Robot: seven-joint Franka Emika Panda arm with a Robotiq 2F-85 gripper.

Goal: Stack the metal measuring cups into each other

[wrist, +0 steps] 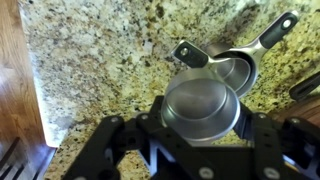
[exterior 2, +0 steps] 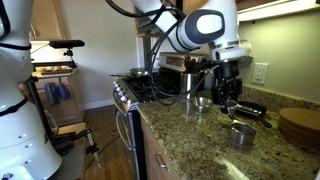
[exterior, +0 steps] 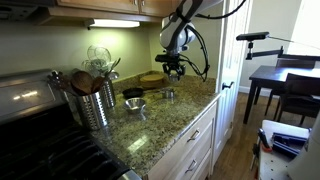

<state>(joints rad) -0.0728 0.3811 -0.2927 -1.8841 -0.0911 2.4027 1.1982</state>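
Steel measuring cup sits mouth-up between the gripper fingers in the wrist view. Jaws are partly spread and flank its rim; they clamp it. More cups lie just behind it to the right, looking nested, dark-tipped handles pointing away. In an exterior view a lone cup sits nearer on the granite counter, apart from the gripper. Utensil canister stands far left.

Dim, soft-focus views, bright under-cabinet light, pale daylight at the window.
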